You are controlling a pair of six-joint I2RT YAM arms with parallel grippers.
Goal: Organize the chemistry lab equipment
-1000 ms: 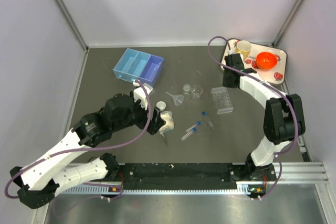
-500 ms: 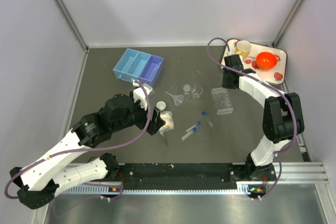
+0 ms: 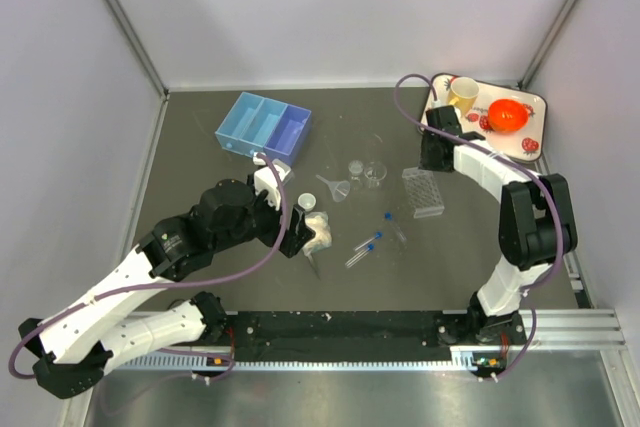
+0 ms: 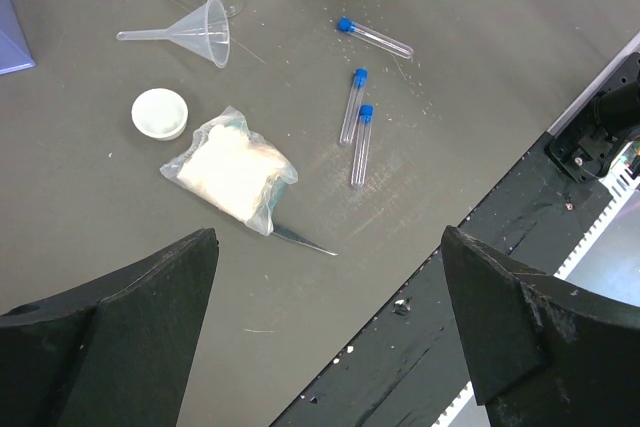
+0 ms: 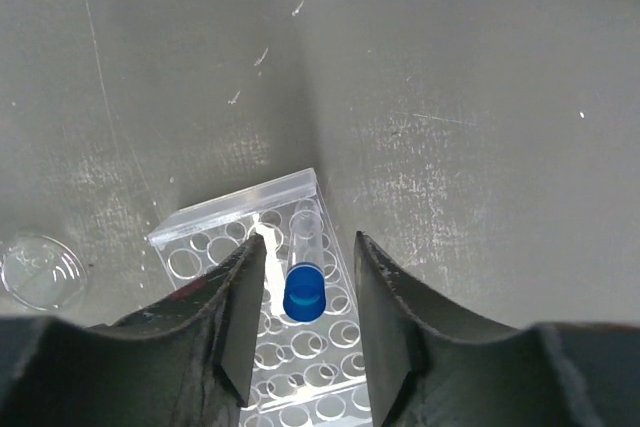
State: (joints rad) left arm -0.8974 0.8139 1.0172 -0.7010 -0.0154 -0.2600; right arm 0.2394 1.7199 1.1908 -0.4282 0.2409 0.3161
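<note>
Just then the tube (image 5: pixel 304 282) stood in a hole near one end of the rack (image 5: pixel 210 227), right of the table's middle. The right gripper (image 5: pixel 309 247) had parted its jaws a moment before, so they flanked the tube with a gap on each side: released, not grasping. That tube looked racked. Three loose tubes (image 4: pixel 360 142) lay nearer, by the bag (image 4: pixel 228 172), below the left gripper (image 4: pixel 327 247), which hung wide apart and empty.

No writing, label, brand, number or sign can be read in any view. The only print in sight is the red strawberry pattern on the white rectangular tray (image 3: pixel 537 112) at two o'clock.
</note>
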